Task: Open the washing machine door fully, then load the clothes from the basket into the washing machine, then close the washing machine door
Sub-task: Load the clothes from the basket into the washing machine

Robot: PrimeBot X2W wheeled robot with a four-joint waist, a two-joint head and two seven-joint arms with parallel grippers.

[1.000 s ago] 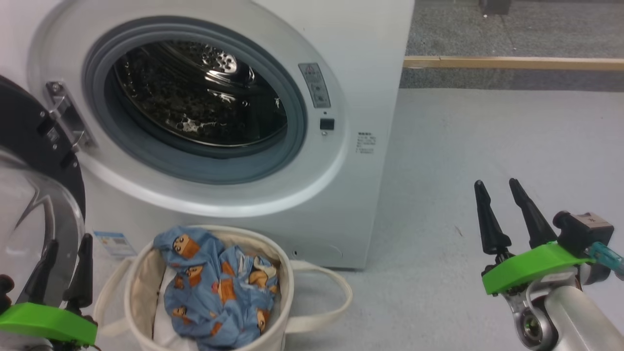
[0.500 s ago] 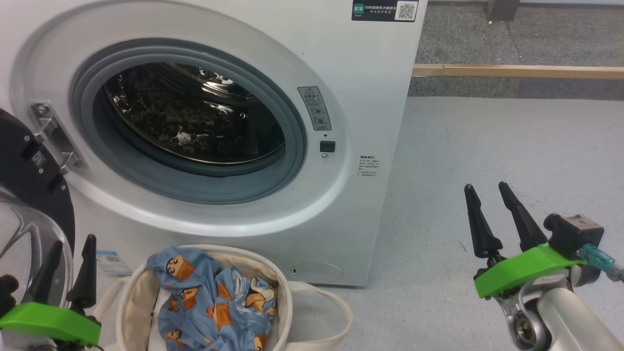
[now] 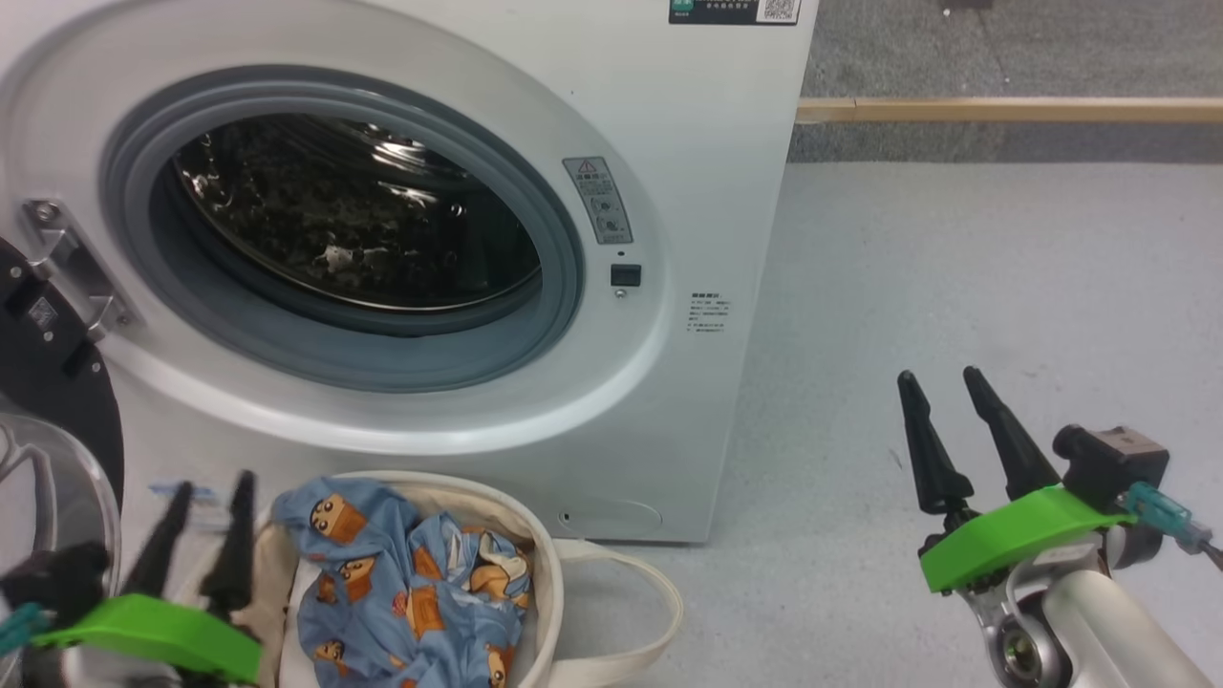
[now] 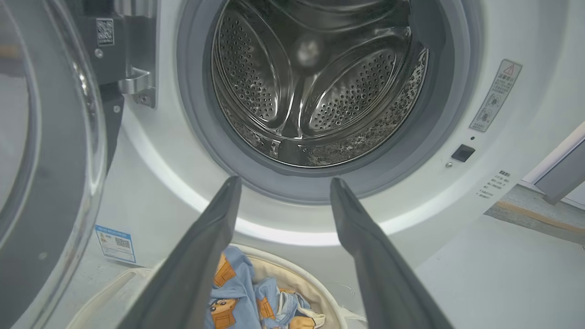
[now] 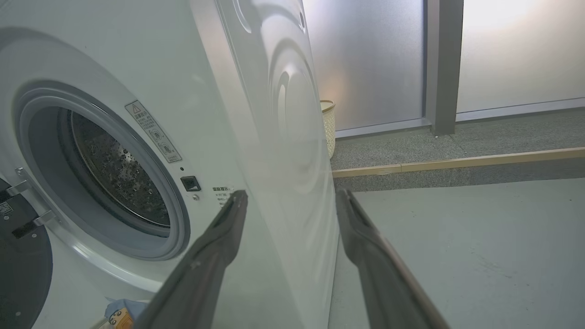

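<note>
The white washing machine [image 3: 688, 143] has its black-rimmed door [image 3: 43, 382] swung open to the left, baring the steel drum [image 3: 354, 210]. In the left wrist view the door [image 4: 45, 160] stands at the left and the drum [image 4: 315, 82] holds nothing. The cream basket [image 3: 547, 573] sits on the floor before the machine, holding the blue cartoon-print clothes [image 3: 401, 583]. My left gripper [image 3: 213, 483] hovers open at the basket's left rim, above the clothes [image 4: 237, 297]. My right gripper [image 3: 939, 375] stands open over the floor to the machine's right.
A long strap handle [image 3: 650, 602] of the basket lies on the grey floor [image 3: 955, 287]. A wooden strip [image 3: 1003, 110] crosses the floor behind. A woven bin [image 5: 328, 123] stands behind the machine by a frosted glass wall [image 5: 374, 59].
My left gripper has shifted right, from beside the door's glass to the basket's left rim. The head camera has moved a little; the right gripper is still open.
</note>
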